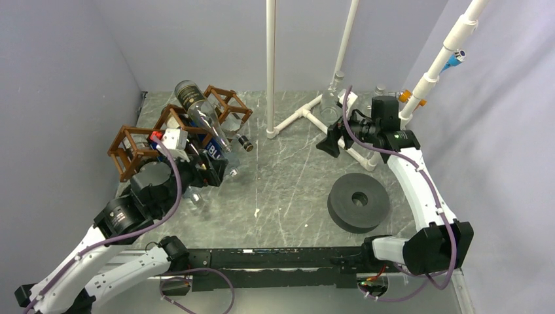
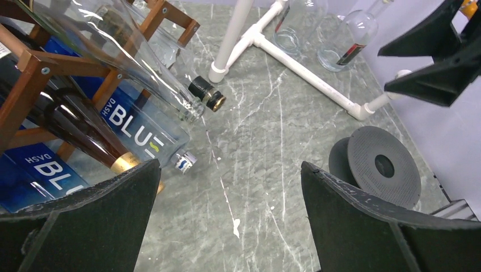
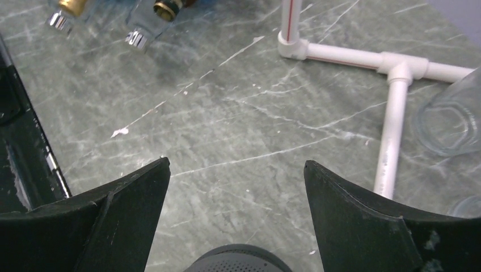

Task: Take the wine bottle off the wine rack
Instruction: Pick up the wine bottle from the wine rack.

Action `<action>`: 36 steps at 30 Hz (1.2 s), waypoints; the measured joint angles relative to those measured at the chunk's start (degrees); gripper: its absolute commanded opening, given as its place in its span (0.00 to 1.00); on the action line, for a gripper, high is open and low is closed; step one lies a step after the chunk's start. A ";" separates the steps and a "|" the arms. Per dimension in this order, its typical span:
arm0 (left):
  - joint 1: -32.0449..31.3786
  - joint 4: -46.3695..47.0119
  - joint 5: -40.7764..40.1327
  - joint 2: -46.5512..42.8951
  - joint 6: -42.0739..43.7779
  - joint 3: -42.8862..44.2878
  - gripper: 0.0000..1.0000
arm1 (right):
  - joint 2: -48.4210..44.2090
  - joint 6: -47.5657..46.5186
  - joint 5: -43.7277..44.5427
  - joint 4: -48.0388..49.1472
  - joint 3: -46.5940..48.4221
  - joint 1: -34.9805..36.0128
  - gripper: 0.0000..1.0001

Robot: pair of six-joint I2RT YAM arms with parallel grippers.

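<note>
The brown wooden wine rack stands at the back left and also shows in the left wrist view. Several bottles lie in its cells. A dark wine bottle with a gold foil neck lies low in the rack. Beside it is a blue-labelled bottle. Above them is a clear bottle with a black and gold cap. My left gripper is open and empty just in front of the bottle necks; its left finger is next to the gold neck. My right gripper is open and empty, far right of the rack.
A black disc lies on the table at the right and shows in the right wrist view. A white PVC pipe frame stands at the back middle, with clear glass bottles by it. Grey walls close both sides.
</note>
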 measured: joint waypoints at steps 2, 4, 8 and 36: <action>0.11 -0.13 -0.81 1.49 0.15 1.22 1.00 | -0.85 -0.61 -0.72 0.11 -1.97 -0.04 0.91; 0.35 -0.17 -1.38 3.04 0.48 2.54 1.00 | -1.92 -1.09 -1.57 0.15 -4.13 -0.22 0.91; 1.97 -0.15 -1.77 5.90 0.94 4.57 1.00 | -3.98 -2.19 -3.69 0.72 -8.50 -0.83 0.91; 17.86 1.77 7.15 21.35 -1.51 8.63 0.99 | -5.62 -6.86 -12.98 4.17 -17.51 -4.22 0.92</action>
